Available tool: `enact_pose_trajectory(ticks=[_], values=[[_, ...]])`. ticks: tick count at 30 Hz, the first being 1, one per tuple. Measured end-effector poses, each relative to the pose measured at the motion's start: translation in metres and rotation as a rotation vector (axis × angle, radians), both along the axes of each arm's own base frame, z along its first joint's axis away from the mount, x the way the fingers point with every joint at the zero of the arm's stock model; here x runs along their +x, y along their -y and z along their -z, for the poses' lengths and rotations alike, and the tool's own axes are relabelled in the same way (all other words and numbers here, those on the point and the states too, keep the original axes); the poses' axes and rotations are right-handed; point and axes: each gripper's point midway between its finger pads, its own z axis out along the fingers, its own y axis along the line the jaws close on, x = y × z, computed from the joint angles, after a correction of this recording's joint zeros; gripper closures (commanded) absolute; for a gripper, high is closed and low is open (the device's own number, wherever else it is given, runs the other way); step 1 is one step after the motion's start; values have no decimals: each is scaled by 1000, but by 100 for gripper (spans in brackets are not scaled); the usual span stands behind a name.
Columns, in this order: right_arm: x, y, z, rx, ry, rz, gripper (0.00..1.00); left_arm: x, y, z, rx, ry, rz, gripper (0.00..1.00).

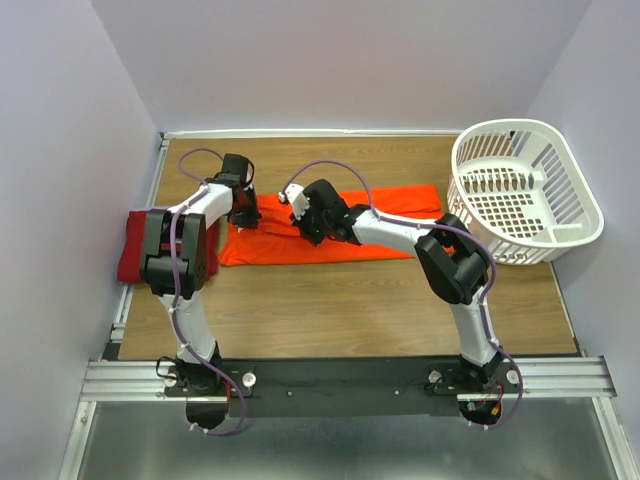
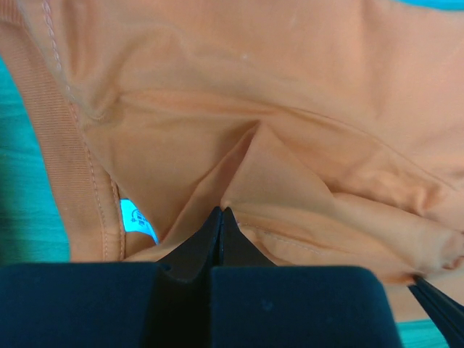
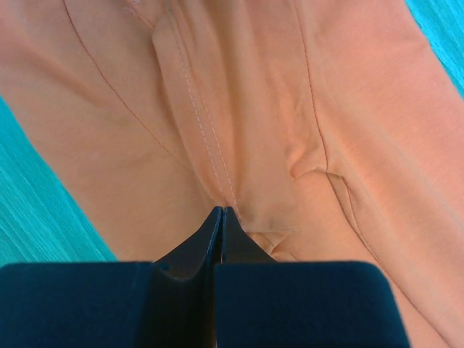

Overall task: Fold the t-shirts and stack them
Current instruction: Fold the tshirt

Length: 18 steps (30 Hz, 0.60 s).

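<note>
Orange-red t-shirt (image 1: pixel 400 203), neck label (image 2: pixel 138 220) only in left wrist view

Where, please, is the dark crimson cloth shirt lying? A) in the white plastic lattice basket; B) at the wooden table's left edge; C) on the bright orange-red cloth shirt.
B: the dark crimson cloth shirt lies at the left edge of the wooden table.

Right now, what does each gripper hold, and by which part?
Both pinch the orange shirt. The left gripper grips a fold beside the collar and label; the right gripper grips a fold at a stitched seam.
</note>
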Motion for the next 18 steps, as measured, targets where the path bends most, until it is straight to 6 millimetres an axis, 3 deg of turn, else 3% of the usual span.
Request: enact_pose_trajectory(ticks=[5,6,7,11,13,18], values=[[0,0,0,4,-3,6,73,0,-3,6,13,-6,-15,88],[0,0,0,4,-3,6,70,1,-4,6,17,-2,-19,84],[0,0,0,6,-5,10,63,2,-5,6,24,0,-28,74],[2,3,-2,1,1,32,53,4,-10,-2,46,22,-51,58],[3,11,-6,-9,15,67,53,7,-12,-18,55,59,-65,53],[-3,48,-22,-24,32,192,53,5,-15,-77,64,206,-106,53]])
